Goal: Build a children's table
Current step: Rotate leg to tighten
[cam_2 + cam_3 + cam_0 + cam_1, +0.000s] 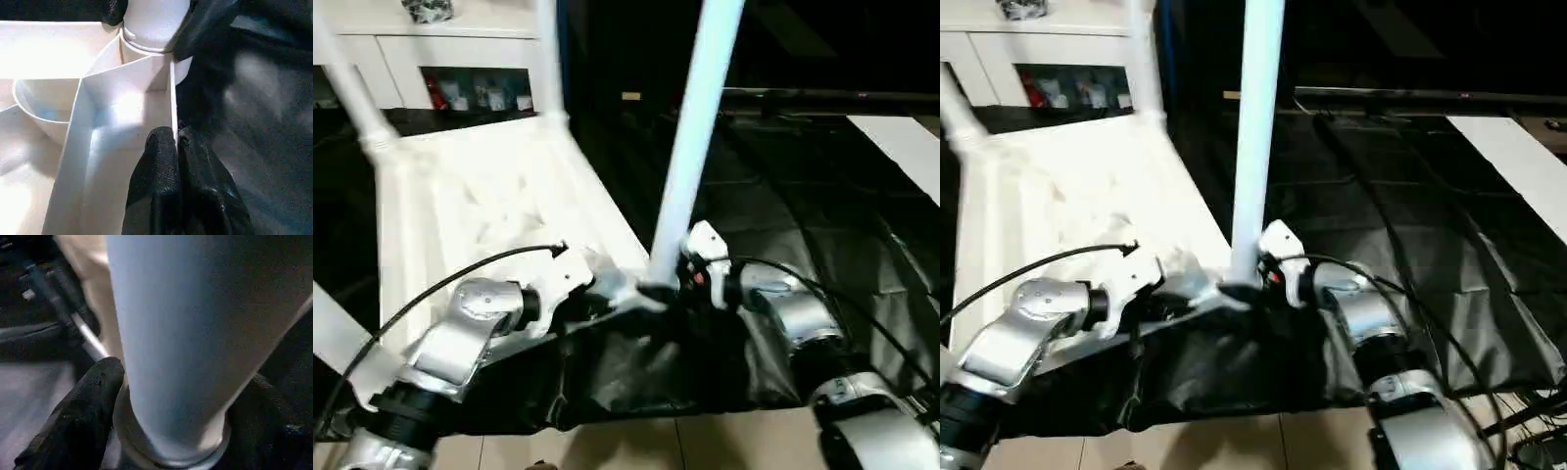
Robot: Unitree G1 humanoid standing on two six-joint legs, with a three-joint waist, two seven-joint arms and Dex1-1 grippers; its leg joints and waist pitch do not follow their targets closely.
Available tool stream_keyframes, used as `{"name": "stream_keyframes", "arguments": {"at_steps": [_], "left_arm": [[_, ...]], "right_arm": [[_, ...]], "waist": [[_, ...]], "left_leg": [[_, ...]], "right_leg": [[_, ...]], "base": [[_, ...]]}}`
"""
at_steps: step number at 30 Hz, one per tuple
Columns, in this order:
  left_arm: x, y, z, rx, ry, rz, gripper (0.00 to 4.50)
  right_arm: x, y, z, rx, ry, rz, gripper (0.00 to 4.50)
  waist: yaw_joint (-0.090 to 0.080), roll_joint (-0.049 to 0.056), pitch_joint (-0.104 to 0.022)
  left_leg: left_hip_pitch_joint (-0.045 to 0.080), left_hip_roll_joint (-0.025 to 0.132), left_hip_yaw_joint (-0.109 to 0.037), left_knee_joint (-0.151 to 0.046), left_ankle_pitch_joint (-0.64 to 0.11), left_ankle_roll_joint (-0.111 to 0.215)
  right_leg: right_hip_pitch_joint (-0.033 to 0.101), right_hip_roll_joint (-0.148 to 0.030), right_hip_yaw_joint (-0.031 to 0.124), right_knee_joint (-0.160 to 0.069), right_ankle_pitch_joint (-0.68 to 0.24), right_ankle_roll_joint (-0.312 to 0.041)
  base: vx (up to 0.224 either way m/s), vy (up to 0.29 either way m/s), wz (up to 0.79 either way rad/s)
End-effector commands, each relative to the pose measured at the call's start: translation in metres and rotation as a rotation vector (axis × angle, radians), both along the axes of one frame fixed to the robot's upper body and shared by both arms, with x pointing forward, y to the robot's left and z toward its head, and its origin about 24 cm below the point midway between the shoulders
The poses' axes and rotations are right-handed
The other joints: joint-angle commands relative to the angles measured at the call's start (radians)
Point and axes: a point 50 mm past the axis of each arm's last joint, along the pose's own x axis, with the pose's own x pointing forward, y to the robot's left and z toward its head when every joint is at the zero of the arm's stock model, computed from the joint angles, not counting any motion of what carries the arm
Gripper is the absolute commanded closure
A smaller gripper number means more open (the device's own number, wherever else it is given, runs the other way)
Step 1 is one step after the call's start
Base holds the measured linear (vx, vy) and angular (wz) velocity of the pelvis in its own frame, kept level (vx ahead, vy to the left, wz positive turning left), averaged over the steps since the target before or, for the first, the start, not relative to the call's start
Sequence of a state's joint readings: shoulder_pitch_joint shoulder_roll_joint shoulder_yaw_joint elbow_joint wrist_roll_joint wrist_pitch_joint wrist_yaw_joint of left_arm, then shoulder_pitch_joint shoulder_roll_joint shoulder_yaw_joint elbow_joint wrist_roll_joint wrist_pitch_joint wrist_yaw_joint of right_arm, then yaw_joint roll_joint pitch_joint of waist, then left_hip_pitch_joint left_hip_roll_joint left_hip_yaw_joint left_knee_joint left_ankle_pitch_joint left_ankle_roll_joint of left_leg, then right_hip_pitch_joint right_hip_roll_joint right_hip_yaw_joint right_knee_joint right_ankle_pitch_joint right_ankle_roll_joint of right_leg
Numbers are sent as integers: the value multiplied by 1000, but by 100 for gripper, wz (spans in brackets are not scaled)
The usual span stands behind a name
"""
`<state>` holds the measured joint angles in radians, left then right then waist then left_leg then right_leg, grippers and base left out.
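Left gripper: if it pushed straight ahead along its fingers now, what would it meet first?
Probably the base of the leg standing in the corner socket, just ahead. The left gripper is shut on the tabletop rim, which runs straight to that socket; depth is uncertain.

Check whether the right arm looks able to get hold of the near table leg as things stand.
Probably yes. The right gripper already has its fingers on both sides of the leg at its base, where it meets the tabletop, with nothing between. The left gripper pinches the tabletop's rim beside it.

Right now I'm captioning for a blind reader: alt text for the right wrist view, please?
A white table leg stands in its round socket, with the right gripper set around its base, one black finger on each side.
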<state>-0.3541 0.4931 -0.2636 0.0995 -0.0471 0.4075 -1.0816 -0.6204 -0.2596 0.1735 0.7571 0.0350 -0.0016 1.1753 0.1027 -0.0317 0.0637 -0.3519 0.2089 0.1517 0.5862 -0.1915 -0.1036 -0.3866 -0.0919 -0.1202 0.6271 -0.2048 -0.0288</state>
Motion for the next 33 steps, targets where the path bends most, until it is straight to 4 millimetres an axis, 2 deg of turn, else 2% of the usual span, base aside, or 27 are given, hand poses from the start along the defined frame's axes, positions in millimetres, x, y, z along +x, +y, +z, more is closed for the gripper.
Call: {"name": "stream_keyframes", "arguments": {"at_steps": [1,2,4,5,6,9,15,16,17,19,21,22,24,25,27,29,31,32,33], "left_arm": [[-6,-12,8,-27,-11,-120,450],[-6,-11,8,-24,-1,-128,450],[-7,-7,8,-15,21,-147,450],[-7,-5,9,-3,26,-161,450],[-7,-5,9,-3,26,-161,450],[-6,2,10,10,36,-166,450],[-8,1,8,-4,42,-156,450],[-7,-2,7,-24,30,-129,450],[-7,-2,7,-24,30,-129,450],[-2,-10,4,-62,-22,-18,450],[0,-13,3,-64,-33,5,450],[1,-15,2,-62,-45,37,450],[4,-21,0,-62,-63,87,450],[6,-26,-1,-59,-78,128,450],[7,-29,-1,-61,-84,146,450],[12,-34,0,-61,-110,212,450],[15,-40,2,-69,-132,272,450],[16,-43,2,-71,-141,287,450],[16,-43,2,-71,-141,287,450]], "right_arm": [[-5,3,-2,-12,29,70,148],[-6,3,-2,-13,36,89,148],[-9,4,-3,-14,54,132,166],[-10,5,-4,-19,65,159,178],[-10,5,-4,-19,65,159,183],[-14,6,-6,-26,86,208,190],[-18,9,-8,-2,107,226,193],[-21,11,-12,12,120,225,193],[-21,11,-12,12,120,225,193],[-25,21,-19,64,127,155,193],[-25,24,-21,75,122,124,194],[-24,27,-22,85,113,76,194],[-22,36,-26,114,97,-38,194],[-19,44,-30,130,96,-135,194],[-18,48,-32,135,94,-182,194],[-19,62,-35,155,104,-257,194],[-17,78,-34,168,92,-335,194],[-16,85,-34,164,82,-379,194],[-16,85,-34,164,82,-379,194]], "waist": [[-1,-1,-66],[-1,3,-65],[2,1,-65],[2,-8,-64],[5,-3,-65],[8,-4,-66],[11,-6,-67],[13,4,-68],[11,1,-68],[18,12,-69],[17,7,-64],[17,12,-63],[13,17,-58],[5,12,-57],[-6,11,-57],[-20,10,-55],[-24,13,-54],[-29,9,-53],[-32,11,-53]], "left_leg": [[-4,30,5,-71,-143,67],[-3,31,6,-72,-143,64],[-2,30,7,-72,-149,61],[-2,32,7,-73,-146,59],[0,32,6,-73,-146,57],[2,32,7,-73,-145,51],[2,32,7,-74,-146,44],[3,32,6,-73,-145,41],[2,33,8,-72,-143,42],[8,34,8,-71,-149,38],[5,33,8,-77,-192,27],[11,31,9,-78,-238,16],[10,30,6,-82,-273,3],[8,26,-1,-85,-310,-12],[6,23,-5,-85,-327,-18],[7,21,-7,-85,-347,-18],[8,21,-9,-86,-353,-19],[8,20,-9,-87,-357,-18],[7,19,-11,-88,-364,-19]], "right_leg": [[54,-66,68,-72,-160,-225],[51,-66,69,-74,-172,-222],[51,-66,69,-75,-186,-217],[51,-65,69,-75,-185,-214],[50,-66,69,-73,-187,-213],[48,-65,70,-72,-173,-216],[50,-65,70,-70,-158,-220],[50,-66,70,-69,-153,-221],[50,-66,71,-70,-143,-223],[46,-64,71,-68,-111,-230],[49,-61,70,-75,-161,-221],[46,-64,72,-85,-238,-201],[44,-65,72,-92,-311,-180],[46,-66,69,-102,-425,-137],[44,-69,66,-111,-491,-106],[39,-66,64,-119,-525,-87],[35,-66,62,-122,-535,-82],[33,-66,62,-124,-541,-79],[34,-65,60,-125,-548,-74]], "base": [[0,0,0],[0,0,0],[0,0,0],[0,0,0],[0,0,0],[0,0,0],[0,0,0],[0,0,0],[0,0,0],[0,0,0],[0,0,0],[0,0,0],[0,0,0],[0,0,0],[0,0,0],[0,0,0],[0,0,0],[0,0,0],[0,0,0]]}}
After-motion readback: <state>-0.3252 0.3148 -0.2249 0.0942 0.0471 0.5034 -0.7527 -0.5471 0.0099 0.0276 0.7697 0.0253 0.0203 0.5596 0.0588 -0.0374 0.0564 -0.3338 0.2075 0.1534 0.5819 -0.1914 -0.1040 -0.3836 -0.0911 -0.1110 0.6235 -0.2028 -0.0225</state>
